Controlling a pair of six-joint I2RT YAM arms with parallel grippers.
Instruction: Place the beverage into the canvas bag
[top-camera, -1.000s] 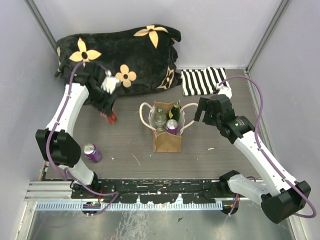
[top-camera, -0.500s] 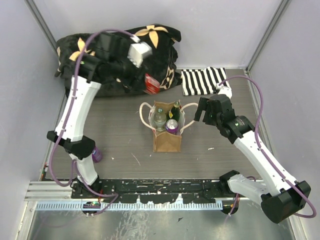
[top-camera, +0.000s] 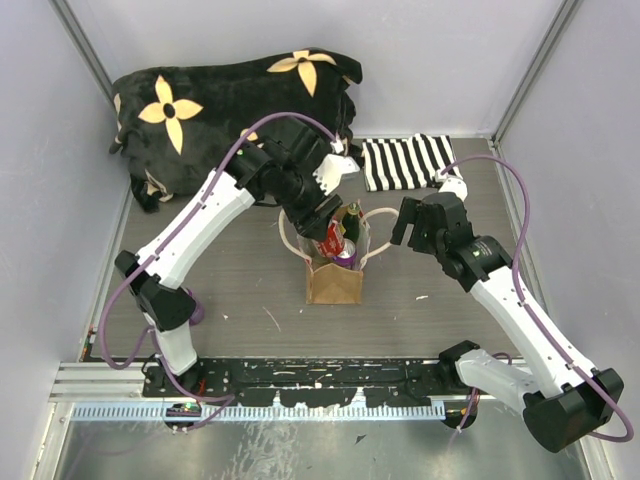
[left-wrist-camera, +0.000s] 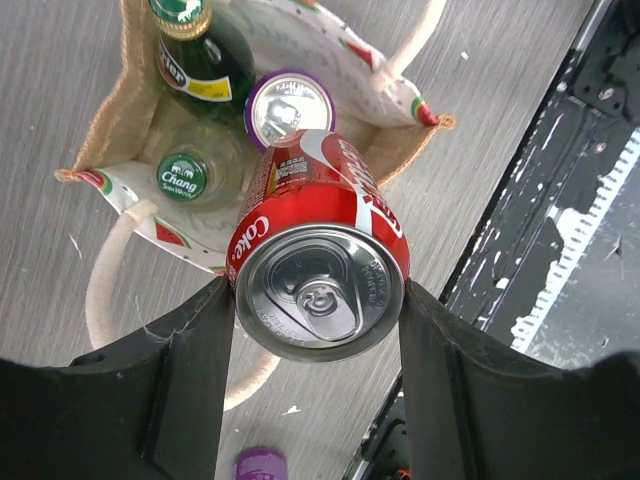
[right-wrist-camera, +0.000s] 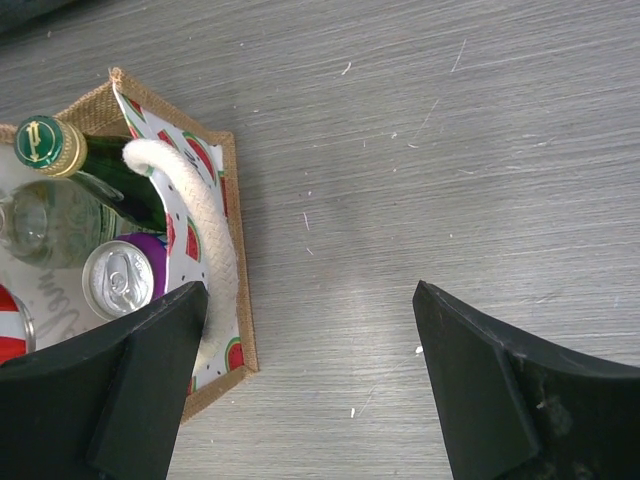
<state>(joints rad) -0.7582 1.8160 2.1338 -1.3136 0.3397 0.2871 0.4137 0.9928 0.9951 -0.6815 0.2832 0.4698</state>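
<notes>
While I'm watching the feeds remotely, the left pincer (left-wrist-camera: 318, 325) is gripping a red cola can (left-wrist-camera: 320, 230) by its sides, jaws roughly halfway apart and pressing on both flanks of the can. The can is tipping over a bit, with its pull-tab end pointing up at the wrist camera and its bottom end aiming down toward the open mouth of the canvas bag (top-camera: 333, 287). So the drink is hanging right above the bag. I can't tell whether its lower end is crossing the rim.

The bag is standing upright around the middle of the worktop (top-camera: 240, 270), and it's getting crowded in there: a green bottle (left-wrist-camera: 200, 60), a clear bottle with a green cap (left-wrist-camera: 182, 175) and a purple can (left-wrist-camera: 290, 105) are all standing inside, packed close together.

The right pincer (right-wrist-camera: 308, 310) is hovering just to the right of the bag, jaws spread wide and holding nothing. One of the cream rope handles (right-wrist-camera: 215, 230) is drooping over the bag's edge near its left finger.

Off by the left arm's base, something purple (left-wrist-camera: 260, 466) is lying on the worktop, looks like another can. At the back, a black plush thing with yellow flowers (top-camera: 220, 110) is sitting on the left and a striped cloth (top-camera: 405, 162) is lying on the right.
</notes>
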